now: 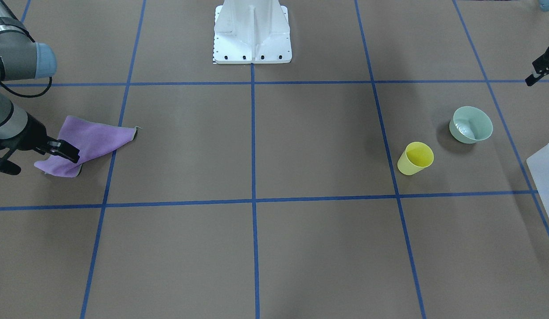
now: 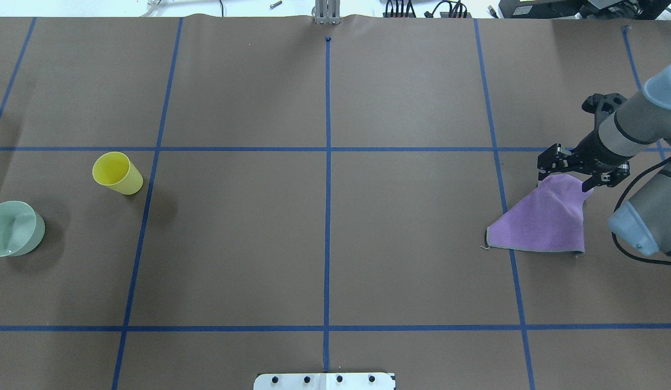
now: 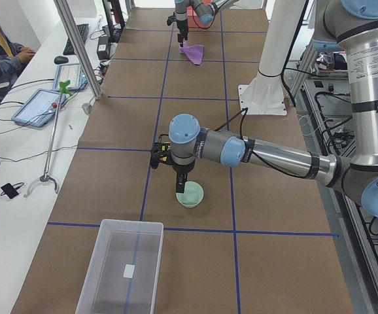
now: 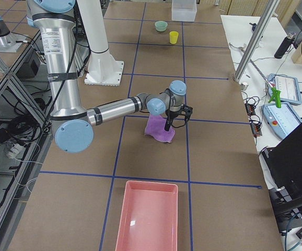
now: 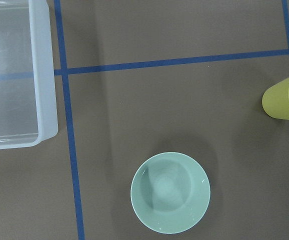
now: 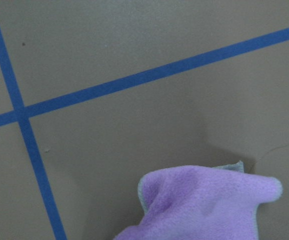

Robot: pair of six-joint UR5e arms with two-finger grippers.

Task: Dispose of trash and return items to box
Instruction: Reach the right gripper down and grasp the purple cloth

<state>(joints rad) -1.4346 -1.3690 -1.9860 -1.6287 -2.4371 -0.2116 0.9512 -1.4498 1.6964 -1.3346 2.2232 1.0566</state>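
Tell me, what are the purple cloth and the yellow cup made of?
Cloth: soft fuzzy fabric, maybe microfibre; it lies slightly folded and looks fluffy up close. Cup: probably plastic, smooth and matte, with thin walls and one even colour.

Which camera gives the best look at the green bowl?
The left wrist-mounted view: it looks straight down on the green bowl, with the whole rim and inside visible. Overhead clips it at the edge, front-facing sees it slanted, exterior left has the left gripper in front, and exterior right shows it tiny.
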